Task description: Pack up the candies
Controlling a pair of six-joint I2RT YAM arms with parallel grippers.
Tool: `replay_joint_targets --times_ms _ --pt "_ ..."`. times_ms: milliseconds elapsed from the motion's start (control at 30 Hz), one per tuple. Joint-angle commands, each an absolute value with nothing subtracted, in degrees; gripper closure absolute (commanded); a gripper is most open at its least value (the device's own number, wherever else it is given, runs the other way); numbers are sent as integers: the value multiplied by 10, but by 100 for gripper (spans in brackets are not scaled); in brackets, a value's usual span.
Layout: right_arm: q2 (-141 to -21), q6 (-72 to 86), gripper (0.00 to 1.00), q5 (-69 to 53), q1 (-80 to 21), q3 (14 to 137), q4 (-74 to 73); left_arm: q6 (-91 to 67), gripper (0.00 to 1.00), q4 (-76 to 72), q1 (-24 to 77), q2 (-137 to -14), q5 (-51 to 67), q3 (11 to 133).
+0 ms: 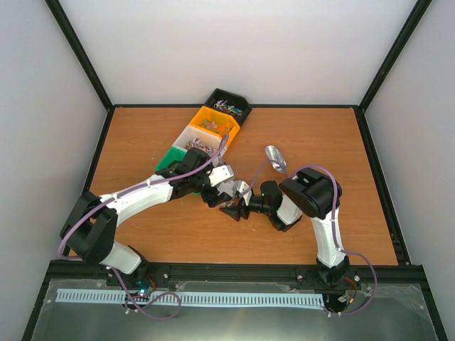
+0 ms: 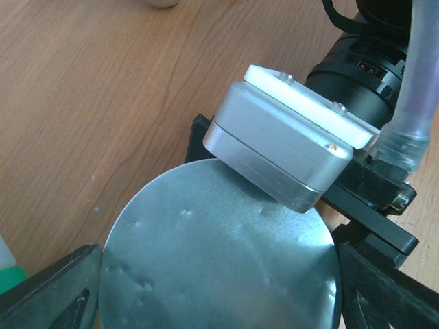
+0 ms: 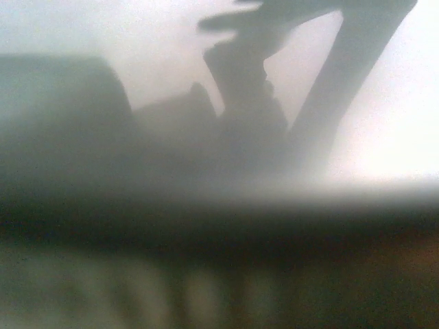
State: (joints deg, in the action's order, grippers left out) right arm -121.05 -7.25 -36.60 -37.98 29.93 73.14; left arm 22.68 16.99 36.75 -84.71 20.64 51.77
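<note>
**Left arm** and **right arm**: white links are joined by rounded black joints. A lilac cable is routed along each arm, behind its gripper. The left gripper is bounded by black fingers. Ahead of it, a silver block, capped by a white screwed plate, and a clear hose are seen on the right arm.

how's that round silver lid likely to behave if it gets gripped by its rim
Probably slippery: the lid is smooth bare metal, so the left fingers flanking its rim may slide. Probably thin and light: small dents dot its face, so a hard squeeze could mark it. Being round, it might turn between them.
</note>
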Motion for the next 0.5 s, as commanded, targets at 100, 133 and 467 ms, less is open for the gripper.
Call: replay_joint_targets --times_ms 100,133,467 --pt "-1208 -76 60 -395 -384 286 734 291 18 201 364 -854 230 533" --pt "-1207 -77 60 -399 -384 284 735 304 19 208 362 -856 235 535" --pt "-1177 -115 60 -461 -384 270 709 493 24 333 357 -846 327 544"
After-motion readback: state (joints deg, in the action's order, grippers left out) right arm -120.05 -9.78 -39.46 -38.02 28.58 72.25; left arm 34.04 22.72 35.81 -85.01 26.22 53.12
